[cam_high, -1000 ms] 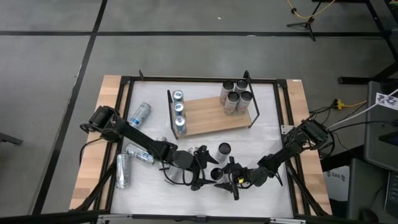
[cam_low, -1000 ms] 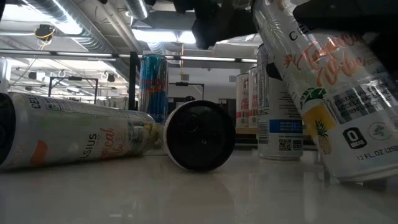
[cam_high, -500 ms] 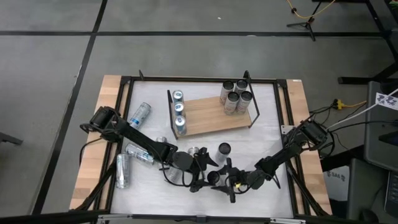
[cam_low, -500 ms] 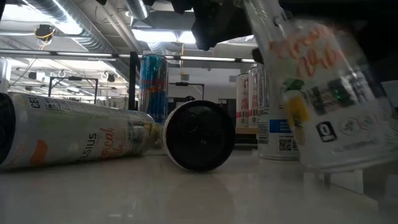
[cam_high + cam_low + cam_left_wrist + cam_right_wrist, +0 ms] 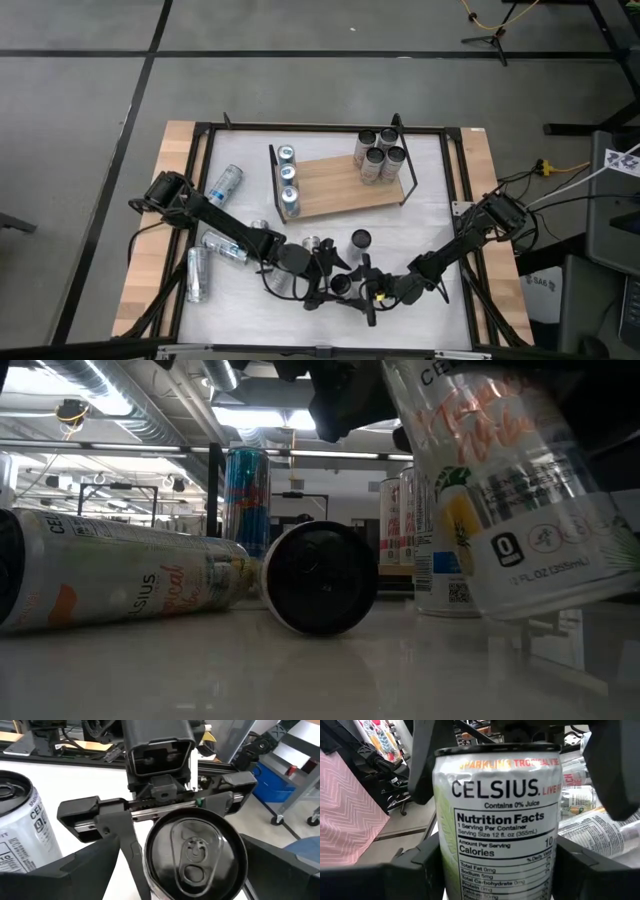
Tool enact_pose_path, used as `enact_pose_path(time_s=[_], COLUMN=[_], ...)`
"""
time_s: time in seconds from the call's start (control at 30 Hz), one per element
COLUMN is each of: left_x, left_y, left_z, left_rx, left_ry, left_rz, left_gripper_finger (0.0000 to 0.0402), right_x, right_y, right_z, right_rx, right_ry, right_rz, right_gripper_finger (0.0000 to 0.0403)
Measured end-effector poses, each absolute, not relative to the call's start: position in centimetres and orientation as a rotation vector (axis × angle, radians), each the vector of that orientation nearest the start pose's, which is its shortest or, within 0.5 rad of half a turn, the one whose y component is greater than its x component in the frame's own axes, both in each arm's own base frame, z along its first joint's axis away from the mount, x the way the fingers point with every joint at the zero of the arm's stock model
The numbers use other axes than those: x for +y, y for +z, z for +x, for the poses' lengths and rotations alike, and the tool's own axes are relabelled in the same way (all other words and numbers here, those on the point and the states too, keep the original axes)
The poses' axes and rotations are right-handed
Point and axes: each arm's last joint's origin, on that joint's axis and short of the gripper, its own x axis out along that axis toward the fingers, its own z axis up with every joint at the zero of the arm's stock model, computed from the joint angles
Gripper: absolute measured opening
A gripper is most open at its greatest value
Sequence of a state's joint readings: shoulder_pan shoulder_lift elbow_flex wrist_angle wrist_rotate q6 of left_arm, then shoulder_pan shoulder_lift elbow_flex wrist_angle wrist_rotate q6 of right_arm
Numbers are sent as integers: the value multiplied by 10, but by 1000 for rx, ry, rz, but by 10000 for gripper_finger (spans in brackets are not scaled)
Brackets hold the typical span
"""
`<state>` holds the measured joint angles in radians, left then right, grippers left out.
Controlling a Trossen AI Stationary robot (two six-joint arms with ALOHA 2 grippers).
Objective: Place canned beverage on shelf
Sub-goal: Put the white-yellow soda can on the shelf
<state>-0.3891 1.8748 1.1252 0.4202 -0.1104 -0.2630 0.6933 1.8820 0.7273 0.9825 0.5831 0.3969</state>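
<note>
A white Celsius can [image 5: 342, 285] is held up near the table's near edge, between my two grippers. My right gripper [image 5: 360, 291] comes from the right and is shut on the can [image 5: 497, 820]. My left gripper [image 5: 326, 279] comes from the left and is open. Its fingers [image 5: 426, 765] stand on either side of the can's top end [image 5: 195, 851]; I cannot tell whether they touch it. The wooden shelf [image 5: 335, 188] stands at the far middle, with three cans [image 5: 288, 176] at its left end and several cans [image 5: 378, 154] at its right end. My right gripper pinches the can's side wall, around the middle of its body [image 5: 445, 870], between its two fingers. The fingers come about level from the table's right and lie across the can. The can [image 5: 500, 490] is lifted clear of the table and tilted.
An upright can [image 5: 360, 240] stands just beyond the grippers. Cans lie on the table at the left [image 5: 225, 183], [image 5: 222, 245], [image 5: 197, 272]. In the low view a lying can [image 5: 120, 575] and an end-on can [image 5: 320, 592] are close by. Another can [image 5: 20, 825] stands beside my left gripper.
My right gripper has gone toward the table's left edge with the can, bringing the can's top end between my left gripper's open fingers. The can has risen a little and stays tilted.
</note>
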Motion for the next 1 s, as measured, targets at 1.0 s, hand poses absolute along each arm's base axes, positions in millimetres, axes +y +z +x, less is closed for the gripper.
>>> enact_pose_path(time_s=[1.0], left_x=[-155], left_y=[201], left_z=[380], left_rx=[358], left_ry=[-251], left_rz=[-167], left_gripper_finger=[322], right_x=[207], right_y=[142], right_z=[276], right_rx=[140], right_ry=[56], right_rz=[328], right_gripper_finger=[248])
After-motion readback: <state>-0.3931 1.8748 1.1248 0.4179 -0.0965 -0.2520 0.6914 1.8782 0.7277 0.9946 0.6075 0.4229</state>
